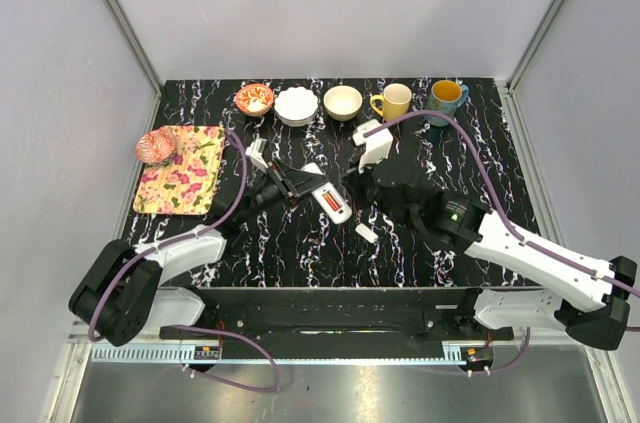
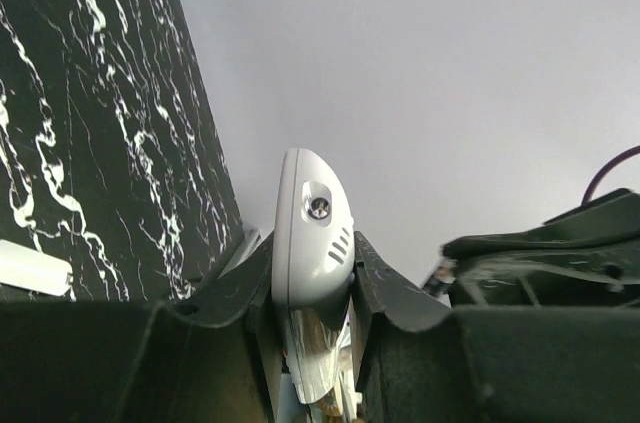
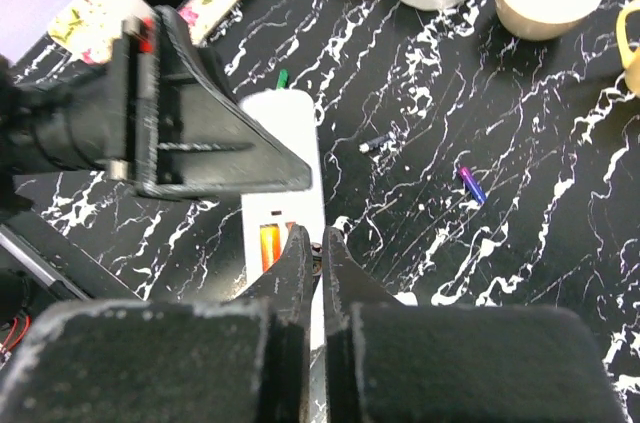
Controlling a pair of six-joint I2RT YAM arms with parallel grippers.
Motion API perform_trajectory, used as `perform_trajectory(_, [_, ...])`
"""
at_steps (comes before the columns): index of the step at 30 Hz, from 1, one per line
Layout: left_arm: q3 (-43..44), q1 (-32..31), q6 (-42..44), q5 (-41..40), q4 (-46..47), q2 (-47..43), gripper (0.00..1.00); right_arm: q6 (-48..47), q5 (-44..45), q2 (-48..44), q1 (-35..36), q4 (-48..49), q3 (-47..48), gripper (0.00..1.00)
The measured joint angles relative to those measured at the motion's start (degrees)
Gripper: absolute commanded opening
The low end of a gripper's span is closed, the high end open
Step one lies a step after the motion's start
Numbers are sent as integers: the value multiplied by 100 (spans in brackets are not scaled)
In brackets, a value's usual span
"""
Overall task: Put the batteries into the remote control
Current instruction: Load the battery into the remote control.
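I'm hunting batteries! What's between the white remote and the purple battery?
In the right wrist view, one tiny dark piece lies on the table between the remote and purple battery.

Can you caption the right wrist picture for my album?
Right tool over the remote control, orange battery in its slot, purple battery loose on the table.

My left arm (image 1: 185,248) and right arm (image 1: 540,258) wore white shells over black joints; purple cables (image 1: 243,175) looped back behind matte black jaws, and a small green object lay on the table.
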Motion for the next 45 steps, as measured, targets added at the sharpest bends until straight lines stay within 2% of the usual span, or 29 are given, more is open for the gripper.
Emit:
perform_trajectory(8, [302, -179, -236, 354, 179, 566, 0, -535, 79, -11, 105, 378, -48, 0])
perform_trajectory(15, [389, -234, -385, 487, 356, 673, 0, -999, 374, -247, 227, 1200, -955, 0])
perform_trajectory(24, [389, -240, -595, 529, 542, 767, 0, -1329, 608, -354, 293, 1939, -1237, 0])
perform_trajectory(35, [466, -278, -678, 553, 581, 907, 0, -1427, 627, -389, 391, 2286, -1401, 0])
perform_trajectory(45, [522, -278, -693, 577, 586, 907, 0, -1504, 627, -391, 409, 2221, -1508, 0])
